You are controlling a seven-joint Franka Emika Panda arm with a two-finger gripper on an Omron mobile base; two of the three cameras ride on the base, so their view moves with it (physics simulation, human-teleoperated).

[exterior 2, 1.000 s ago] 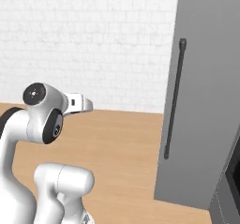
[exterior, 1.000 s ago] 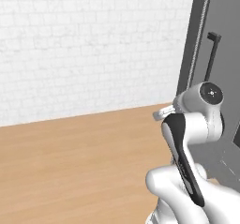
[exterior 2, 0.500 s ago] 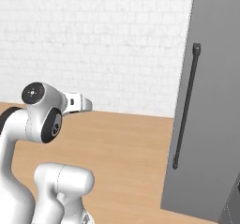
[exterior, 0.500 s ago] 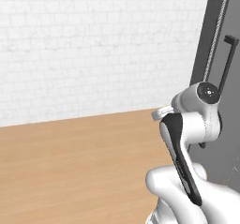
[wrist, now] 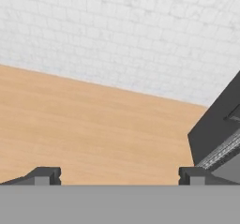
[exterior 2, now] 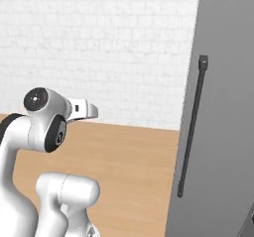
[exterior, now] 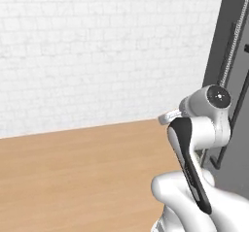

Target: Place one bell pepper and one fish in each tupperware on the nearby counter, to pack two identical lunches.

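Observation:
The bell peppers, the fish, the tupperwares and the counter are out of view. In the hand view my gripper (wrist: 118,176) is open, its two dark fingertips (wrist: 44,175) standing wide apart with nothing between them. It looks out over a bare wood-coloured surface (wrist: 84,124) toward a white brick wall. My white arm (exterior: 194,143) is folded up close above the base, its elbow joint (exterior 2: 44,122) raised.
A tall dark grey unit (exterior 2: 223,107) with a long vertical bar handle (exterior 2: 191,132) stands close on the right, also seen as the dark unit (exterior: 233,56) and its corner (wrist: 215,129). A white brick wall (exterior: 97,46) runs behind the wood-coloured floor (exterior: 73,177).
The whole picture has shifted with the base: the dark unit now sits further right in both base views. The arm keeps its folded pose and the gripper stays open.

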